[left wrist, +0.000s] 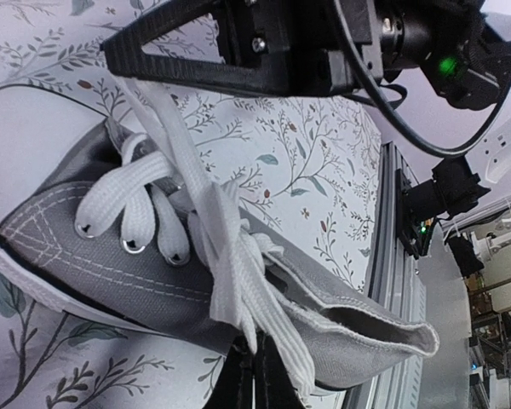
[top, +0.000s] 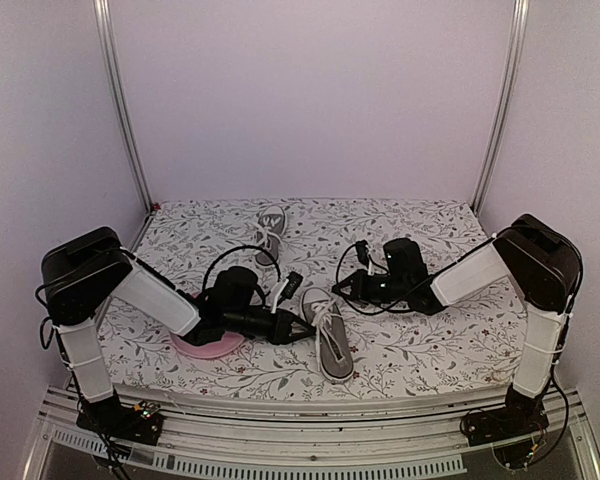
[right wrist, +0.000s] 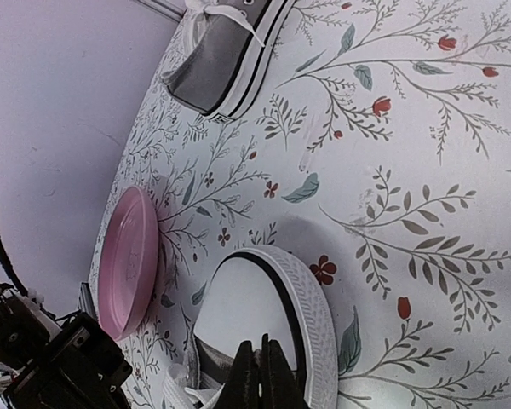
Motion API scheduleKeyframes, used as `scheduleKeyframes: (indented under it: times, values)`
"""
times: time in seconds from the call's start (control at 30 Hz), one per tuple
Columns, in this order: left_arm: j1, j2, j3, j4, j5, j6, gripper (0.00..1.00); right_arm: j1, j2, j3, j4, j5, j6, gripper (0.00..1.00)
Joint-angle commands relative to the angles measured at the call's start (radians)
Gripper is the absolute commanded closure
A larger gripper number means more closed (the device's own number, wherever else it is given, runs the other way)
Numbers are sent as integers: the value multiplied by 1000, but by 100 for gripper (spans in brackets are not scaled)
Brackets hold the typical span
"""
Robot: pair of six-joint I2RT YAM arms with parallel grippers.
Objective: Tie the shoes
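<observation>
One grey shoe (top: pixel 330 340) lies near the front centre with its white toe cap pointing away from me. It fills the left wrist view (left wrist: pixel 94 247). Its white laces (left wrist: pixel 230 281) are loose and untied. My left gripper (top: pixel 308 331) is at the shoe's left side, and its fingers (left wrist: pixel 257 375) are shut on one lace. My right gripper (top: pixel 338 288) is over the toe cap (right wrist: pixel 264 307), shut (right wrist: pixel 261 375). A lace runs taut up to its tip (left wrist: pixel 111 55). The other shoe (top: pixel 270 228) lies at the back and also shows in the right wrist view (right wrist: pixel 226 55).
A round pink plate (top: pixel 208 346) lies under my left arm, left of the near shoe, and shows edge-on in the right wrist view (right wrist: pixel 126 260). The table's front edge and metal rail (left wrist: pixel 396 221) run just behind the near shoe's heel.
</observation>
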Motion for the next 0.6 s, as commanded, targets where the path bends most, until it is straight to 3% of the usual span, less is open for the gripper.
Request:
scheduleKeyframes:
  times: [0.0,0.13,0.23,0.3,0.37,0.5,0.57]
  values:
    - [-16,14,-4,7,1,2,100,-33,5,-18,32,95,39,98]
    - [-16,8,-9,7,-12,1,100,-36,-9,-44,35,115,56,98]
    - [-16,12,-5,10,-9,0,100,-40,-21,-73,110,34,53,96]
    - [-15,17,2,8,-7,1,100,-46,-19,-78,174,-61,40,86]
    - [-15,20,9,1,-9,3,100,-47,-20,-82,223,-135,14,69]
    - [-15,13,13,-9,-26,6,100,-48,-19,-69,209,-187,-62,53]
    - [-17,5,8,-11,-32,6,91,-47,-10,-52,191,-220,-95,48]
